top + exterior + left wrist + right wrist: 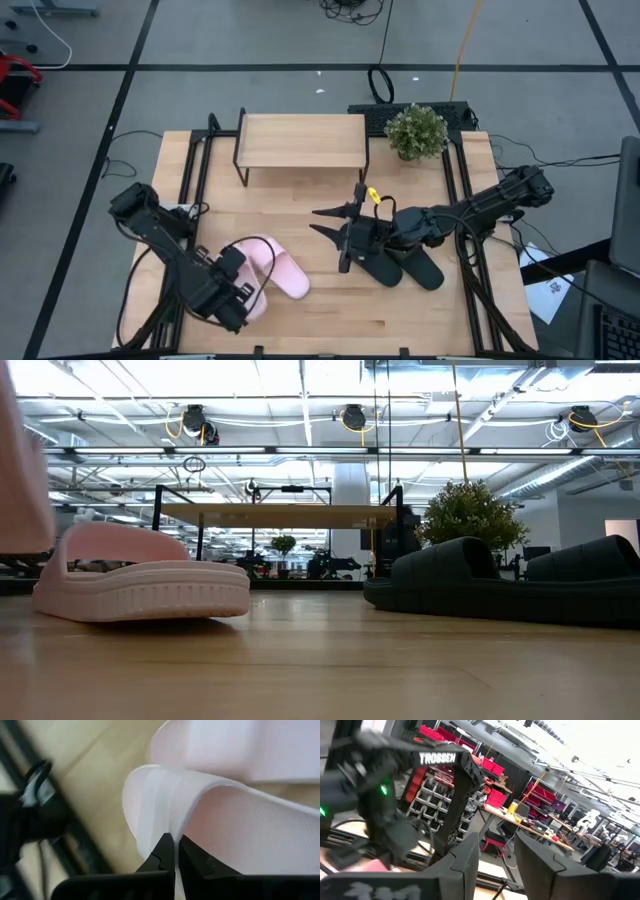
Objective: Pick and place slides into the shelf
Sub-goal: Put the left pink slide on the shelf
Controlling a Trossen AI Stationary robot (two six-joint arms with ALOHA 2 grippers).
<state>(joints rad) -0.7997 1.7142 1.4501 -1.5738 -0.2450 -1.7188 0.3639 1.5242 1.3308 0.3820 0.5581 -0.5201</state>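
Wooden table (330, 310) fills most of the high view, black rails down both sides. Shelf (302, 140) stands at the far middle of the table, top board bare, thin black legs; in the low view it shows behind the slides. Potted plant (416, 131) just beside the shelf's right end.

Left arm reaches in from the left edge. Left gripper (174, 851) has its fingers pinched tight on the edge of a pink slide (210, 820), the one at the near left of the table; thin pale rim sits between the two dark tips in the left wrist view. Second pink slide (283, 268) lies just beside it, touching or nearly so, toward the table's middle; in the low view it rests flat on the wood.

Right arm comes in from the right edge. Right gripper (335, 222) hovers over the table's middle, fingers partly open, holding nothing. Black slides (405, 265) lie side by side on the table right of centre, partly under the right arm, well apart from the shelf.
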